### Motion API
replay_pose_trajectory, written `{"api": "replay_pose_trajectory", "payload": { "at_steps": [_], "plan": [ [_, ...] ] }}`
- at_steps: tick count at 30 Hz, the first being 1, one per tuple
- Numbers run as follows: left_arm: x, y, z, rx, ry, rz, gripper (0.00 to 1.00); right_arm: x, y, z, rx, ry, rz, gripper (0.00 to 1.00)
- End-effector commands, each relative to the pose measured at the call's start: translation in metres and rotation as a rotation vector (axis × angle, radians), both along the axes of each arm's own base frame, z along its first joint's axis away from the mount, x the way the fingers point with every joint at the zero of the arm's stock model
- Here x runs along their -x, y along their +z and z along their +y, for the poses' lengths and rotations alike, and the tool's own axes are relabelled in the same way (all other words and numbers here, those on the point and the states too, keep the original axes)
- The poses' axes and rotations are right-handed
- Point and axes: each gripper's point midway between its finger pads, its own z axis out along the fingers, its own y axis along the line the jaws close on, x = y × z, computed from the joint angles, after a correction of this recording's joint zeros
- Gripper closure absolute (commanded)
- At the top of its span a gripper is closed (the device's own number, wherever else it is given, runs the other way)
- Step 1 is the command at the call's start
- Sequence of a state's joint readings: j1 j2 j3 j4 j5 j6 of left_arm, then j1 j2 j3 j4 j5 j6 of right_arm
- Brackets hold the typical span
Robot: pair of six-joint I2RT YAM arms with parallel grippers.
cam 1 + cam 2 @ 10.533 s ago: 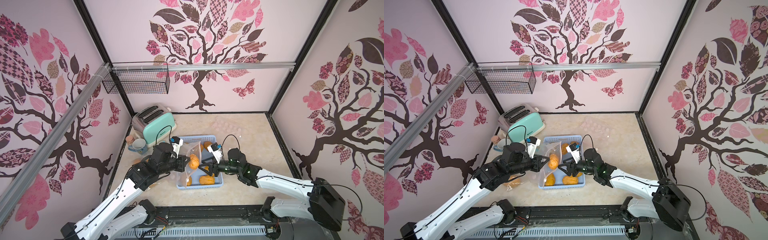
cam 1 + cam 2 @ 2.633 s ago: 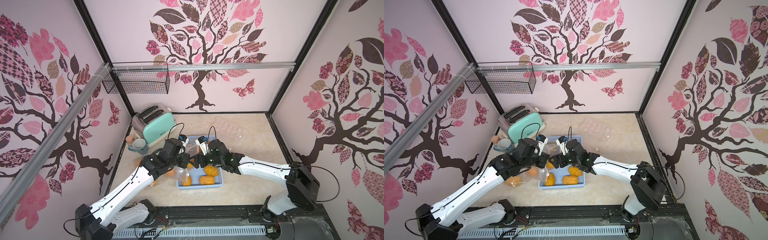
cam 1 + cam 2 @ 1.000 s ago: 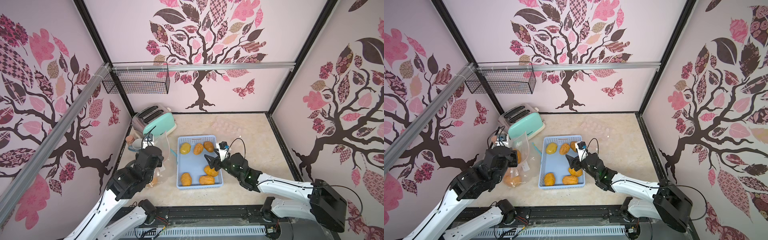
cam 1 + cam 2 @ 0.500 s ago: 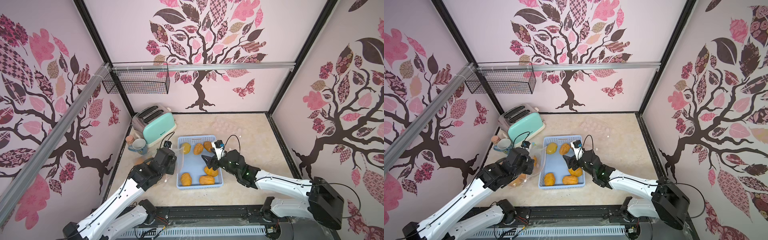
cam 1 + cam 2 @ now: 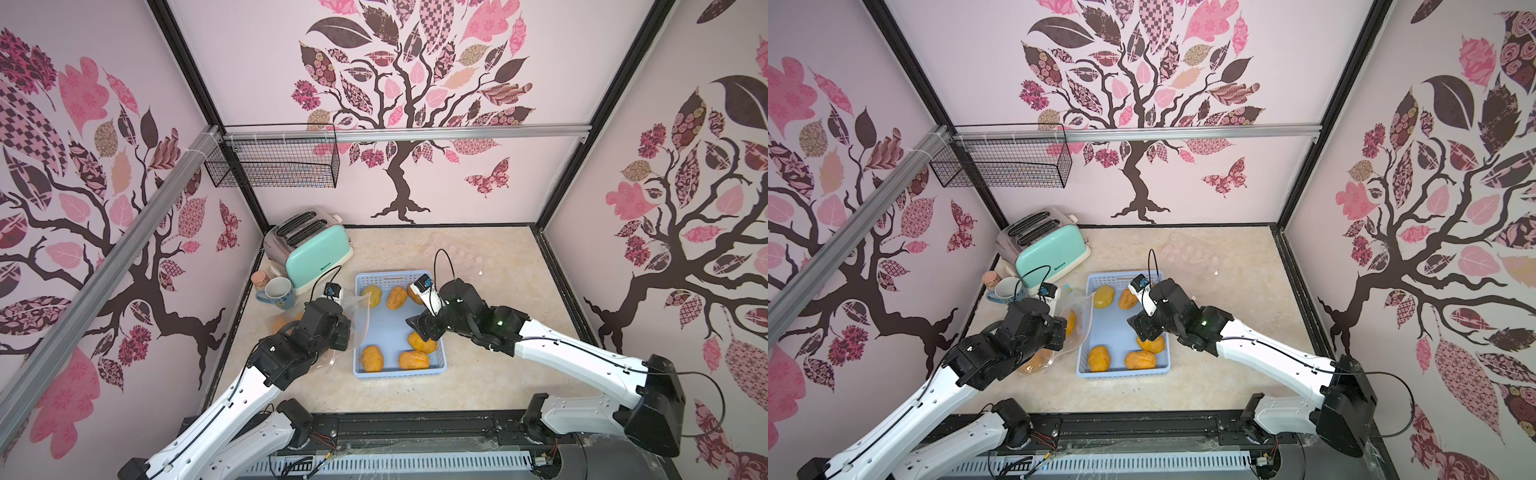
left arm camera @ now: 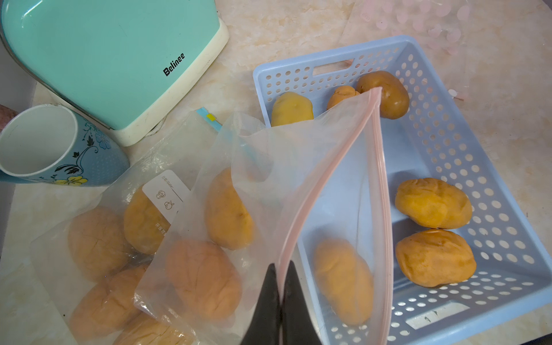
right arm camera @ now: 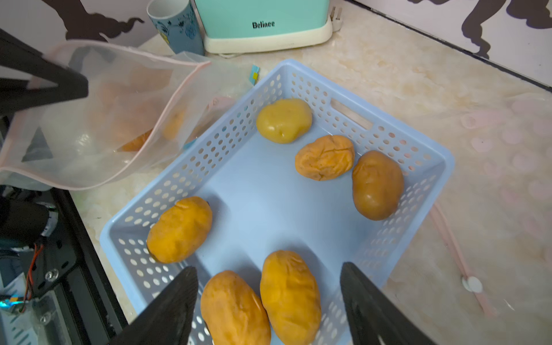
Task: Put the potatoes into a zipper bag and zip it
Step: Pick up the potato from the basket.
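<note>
- Right wrist view: my right pincer hangs spread wide over the near end of the blue basket, gripping nothing.
- Two of the potatoes lie directly beneath it, side by side and touching. Their long axes run away from my wrist, so my fingers flank them across their short width.
- By my judgement the spread takes in only one at a time. The coming move turns on centring over just one of the pair before going down.
- Four more sit loose in the basket: a lone potato by the wall on the bag's side, and three clustered at the far end.
- Left wrist view: my left pincer is pressed together on the pink zip edge of the zipper bag. It holds the mouth gaping over the basket's long wall on my left arm's side, with at least two potatoes already inside.
- A second bag, filled, lies flat just outside that same wall.
- My right arm is the nearer to the loose potatoes, and the open mouth waits across the basket from it.
</note>
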State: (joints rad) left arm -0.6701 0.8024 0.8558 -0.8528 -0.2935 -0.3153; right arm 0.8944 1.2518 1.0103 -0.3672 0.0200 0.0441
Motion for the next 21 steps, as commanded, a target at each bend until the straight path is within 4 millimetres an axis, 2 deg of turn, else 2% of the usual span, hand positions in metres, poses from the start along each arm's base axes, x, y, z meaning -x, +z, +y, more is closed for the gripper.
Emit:
{"api": "replay_pose_trajectory", "payload": {
  "at_steps": [1,4,8,17,21],
  "plan": [
    [0.000,-0.006,-0.001,0.011,-0.002,0.000,1.00,0.021,-0.025,-0.029,0.236,0.069,0.077,0.21],
    [0.000,-0.007,-0.002,0.011,-0.005,0.006,1.00,0.012,-0.021,-0.045,0.336,0.040,0.033,0.22],
    [0.000,-0.008,-0.004,0.013,-0.014,0.013,1.00,0.014,-0.029,-0.048,0.424,0.088,0.048,0.22],
    [0.000,-0.010,-0.007,0.020,-0.030,0.025,1.00,0.008,-0.065,-0.043,0.597,0.163,0.137,0.22],
    [0.000,-0.012,-0.007,0.019,-0.032,0.032,1.00,0.008,-0.077,-0.030,0.600,0.213,0.181,0.22]
  ]
}}
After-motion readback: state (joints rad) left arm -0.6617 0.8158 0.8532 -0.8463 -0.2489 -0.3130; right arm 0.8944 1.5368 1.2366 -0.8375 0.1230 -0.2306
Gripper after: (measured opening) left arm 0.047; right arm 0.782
